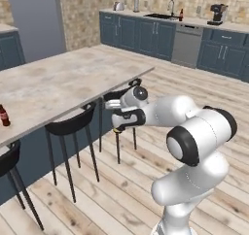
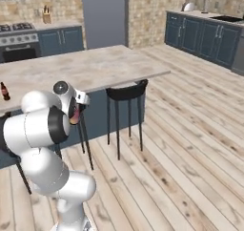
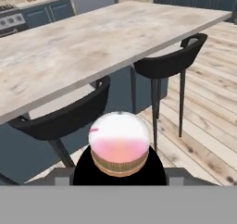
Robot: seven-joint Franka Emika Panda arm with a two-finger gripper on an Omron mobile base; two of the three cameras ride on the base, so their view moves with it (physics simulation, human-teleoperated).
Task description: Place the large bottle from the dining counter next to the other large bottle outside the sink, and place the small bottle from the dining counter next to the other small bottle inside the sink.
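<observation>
The claw (image 3: pixel 119 172) is clenched around the small bottle (image 3: pixel 119 144). In the hand view the bottle sits right in the claw, end on. It looks like a round white and pink ball with a tan ring. From the left base view, a bit of yellow from the bottle (image 1: pixel 116 129) peeks out under the claw (image 1: pixel 121 120). From the right base view, a bit of pink (image 2: pixel 74 116) shows at the claw (image 2: pixel 75 111).

The claw and the small bottle are up in the air, just off the long side of the bench (image 1: pixel 63 78). They are no lower than the bench top and close to the black stools (image 1: pixel 73 125).

The large brown bottle (image 1: pixel 4 115) with the red label stands up on the bench, near its edge. It is well apart from the claw.

The sink (image 1: pixel 160 16) is far behind the bench, in the blue cupboards by the wall. A large dark bottle (image 1: pixel 181 13) stands just beside the sink.
</observation>
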